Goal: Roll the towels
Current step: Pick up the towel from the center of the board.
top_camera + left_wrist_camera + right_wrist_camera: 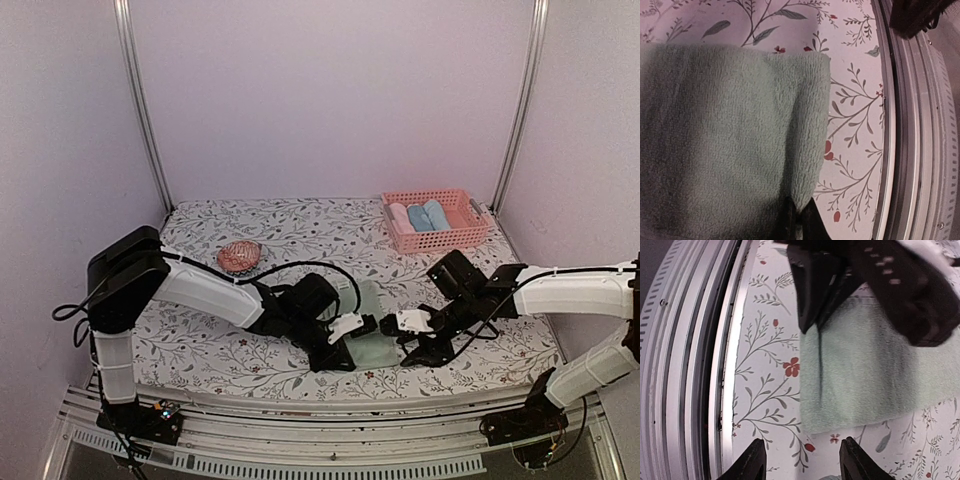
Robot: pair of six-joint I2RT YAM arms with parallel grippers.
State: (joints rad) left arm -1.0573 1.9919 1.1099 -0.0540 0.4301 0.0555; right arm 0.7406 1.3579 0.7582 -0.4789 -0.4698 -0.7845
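Left gripper point(352, 326): closed tight, pinching a near corner of the green towel point(374, 342).
Right gripper point(804, 464): fingers stood apart with nothing between them, hovering over the table point(200, 340) beside the towel's near edge.
Green towel: lay flat and unrolled close to the table's near edge, between the two grippers.
Basket point(440, 240): stood at the far right corner, holding three rolled towels point(420, 217), two of them blue.
Progress: judged partly done, since the basket rolls looked finished.
Remaining: the green towel had not yet been rolled.
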